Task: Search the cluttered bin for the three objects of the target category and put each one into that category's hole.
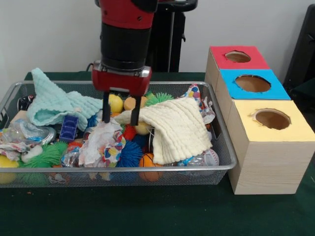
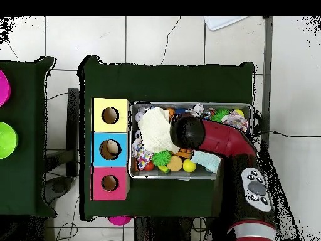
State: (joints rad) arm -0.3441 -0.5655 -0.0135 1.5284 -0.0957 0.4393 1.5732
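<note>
Bin point(image 1: 224, 168) of wire mesh on green baize, packed with clutter. Working left to right in the front view.

Left end: mint waffle-weave cloth point(image 1: 51, 103), soft, heaped against the far rim. Below it a crinkled clear plastic wrapper point(image 1: 22, 133) and a green spiky rubber ball point(image 1: 45, 156) toward the near left corner. A small blue ridged block point(image 1: 69, 127) stands just in front of the mint cloth.

Middle: my gripper point(image 1: 121, 112) hangs over the bin's centre, fingers parted, nothing between them. Tips straddle the left edge of the cream cloth point(image 1: 177, 129). A smooth yellow ball point(image 1: 115, 103) sits just behind the left finger; a paler yellow ball point(image 1: 142, 129) lies just below and right of the right finger, half tucked under the cream cloth. Judging by this, the balls are the nearest graspable round things, whichever category is wanted. The task does not tell me which. Blue spiky ball point(image 1: 129, 153) and a small orange basketball point(image 1: 147, 161) lie toward the near rim, below my tips.

Right of centre: cream cloth, thick quilted weave, long axis running from the far rim to the near right corner, hiding whatever is beneath.

Right, outside the bin: three wooden boxes in a row, touching, each with a round hole: yellow top point(image 1: 272, 119) nearest, blue point(image 1: 252, 83), red point(image 1: 237, 57) farthest.
</note>
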